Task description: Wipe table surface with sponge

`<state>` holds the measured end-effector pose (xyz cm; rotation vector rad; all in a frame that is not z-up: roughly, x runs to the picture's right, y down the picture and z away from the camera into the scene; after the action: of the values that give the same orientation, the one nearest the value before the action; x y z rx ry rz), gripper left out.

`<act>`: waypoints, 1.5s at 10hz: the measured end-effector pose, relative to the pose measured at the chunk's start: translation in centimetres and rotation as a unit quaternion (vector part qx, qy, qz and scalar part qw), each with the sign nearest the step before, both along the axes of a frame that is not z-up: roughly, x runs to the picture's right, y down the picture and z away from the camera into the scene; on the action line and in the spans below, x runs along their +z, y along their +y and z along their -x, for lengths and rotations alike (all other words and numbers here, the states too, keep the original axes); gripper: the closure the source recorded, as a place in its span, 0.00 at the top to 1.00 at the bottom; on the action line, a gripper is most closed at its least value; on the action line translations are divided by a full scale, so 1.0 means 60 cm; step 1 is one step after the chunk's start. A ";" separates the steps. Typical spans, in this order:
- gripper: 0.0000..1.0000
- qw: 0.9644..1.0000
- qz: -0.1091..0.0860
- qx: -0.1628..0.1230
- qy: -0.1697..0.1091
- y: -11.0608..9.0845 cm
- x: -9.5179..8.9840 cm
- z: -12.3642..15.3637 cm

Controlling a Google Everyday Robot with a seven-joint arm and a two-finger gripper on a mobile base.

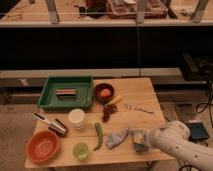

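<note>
Near edge of wooden surface point(140, 92), 7 o'clock from ctr: orange bowl point(43, 146), upright. Just beside it, toward 6 o'clock: sm. green cup point(80, 150), upright.

5 o'clock, near edge: gripper point(141, 144) on white arm point(177, 142), which comes in over the 4 o'clock corner. Jaws closed on the sponge point(137, 135). Sponge sits low over the wood; contact w/ wood can't be told.

At sponge's 9 o'clock, touching or just beside: crumpled grey-blue cloth point(116, 138), lying on the wood.

At cloth's 9 o'clock, close: green chilli pepper point(98, 136), laid lengthwise near-to-far.

Mid row, 8 o'clock: metal can point(60, 127) on its side. At its 10 o'clock, a slim dark item w/ pale end point(41, 119), type unclear. At can's 2 o'clock, near: white cup point(76, 119), upright.

Ctr: bunch of dark red grapes point(107, 112). At its 1 o'clock, touching or nearly, a sm. yellow item point(115, 101), type unclear.

3 o'clock: metal fork point(138, 108), lying flat, apart from the rest.

Far side, 10 o'clock: green tray point(47, 97) w/ one dark oblong item point(66, 92) inside.

12 o'clock, just beside tray: dark red bowl point(96, 94) holding an orange fruit point(105, 93).
</note>
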<state>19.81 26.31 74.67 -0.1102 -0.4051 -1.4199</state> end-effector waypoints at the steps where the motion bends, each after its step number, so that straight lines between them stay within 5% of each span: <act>1: 0.31 1.000 -0.005 0.010 0.012 0.003 -0.012 -0.024; 6: 0.31 0.997 -0.006 0.034 0.066 -0.015 -0.036 -0.102; 12: 0.31 0.998 0.009 0.028 0.055 -0.090 0.089 -0.121; 15: 0.31 0.998 0.019 0.018 0.050 -0.086 0.113 -0.099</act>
<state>25.78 21.15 81.43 -0.2029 -0.3507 -1.3649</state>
